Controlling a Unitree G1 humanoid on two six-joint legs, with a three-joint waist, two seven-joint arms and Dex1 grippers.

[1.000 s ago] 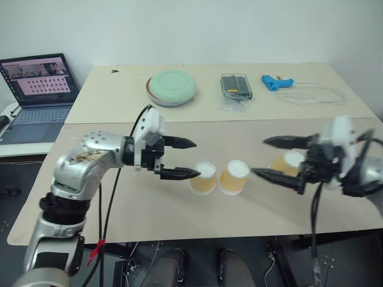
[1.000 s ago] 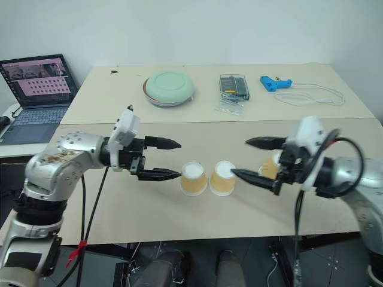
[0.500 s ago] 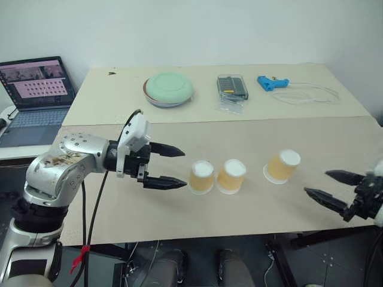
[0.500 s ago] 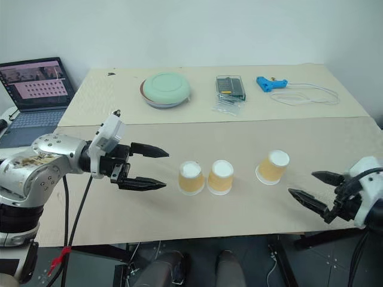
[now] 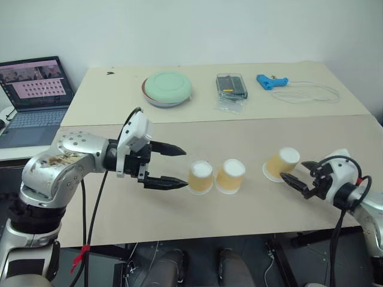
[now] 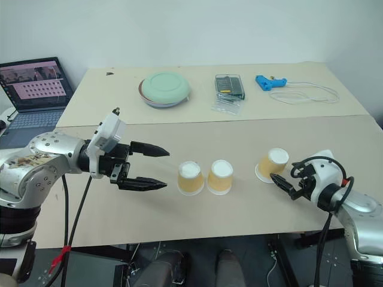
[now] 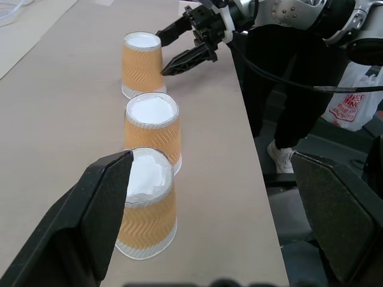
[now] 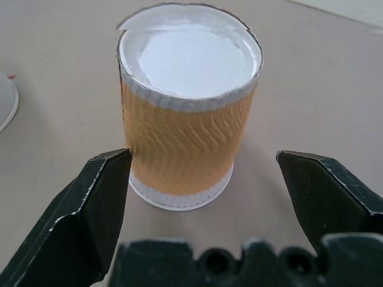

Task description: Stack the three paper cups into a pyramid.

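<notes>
Three small tapered tan-orange paper cups with white bases stand upside down, all separate, on the near half of the pale beige bench (image 5: pixel 179 209): the left cup (image 5: pixel 201 177) and the middle cup (image 5: pixel 230 176) sit just beside each other near the centre, and the right cup (image 5: pixel 282 164) stands apart from them, further right. No cup rests on another. The left pincer (image 5: pixel 175 167) hovers just left of the left cup, its two black fingers spread wide and holding nothing, its lower fingertip close to the cup's side. The right pincer (image 6: pixel 279 180) sits low by the bench just right of the right cup, its fingers also wide apart and empty, flanking the cup without gripping it in its wrist view. On the far half lie a pale green round bowl (image 5: pixel 168 88), a clear plastic box (image 5: pixel 232 86) and a blue tool (image 5: pixel 270 81) with a white cord (image 5: pixel 311 92). An open laptop (image 5: pixel 33 89) sits to the far left.
</notes>
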